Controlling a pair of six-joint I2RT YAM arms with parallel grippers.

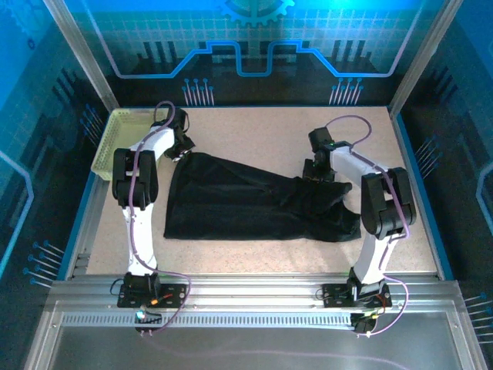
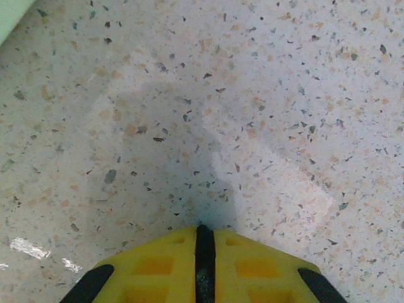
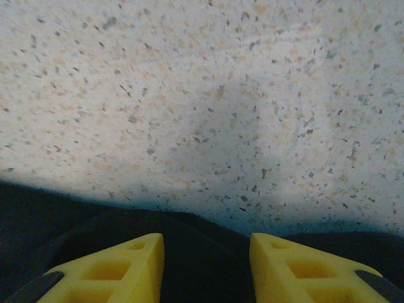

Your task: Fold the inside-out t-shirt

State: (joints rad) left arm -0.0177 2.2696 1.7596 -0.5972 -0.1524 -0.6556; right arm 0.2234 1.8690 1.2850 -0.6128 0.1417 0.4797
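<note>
The inside-out t-shirt (image 1: 246, 204) lay just right of the mesh basket (image 1: 115, 142), long axis running away from it. Left gripper (image 2: 204, 235), at the shirt corner nearest the basket, was clenched on a thin dark strip, judged fabric; right gripper (image 3: 207, 249), at the far end, stood released over cloth. No writing was legible.
</note>
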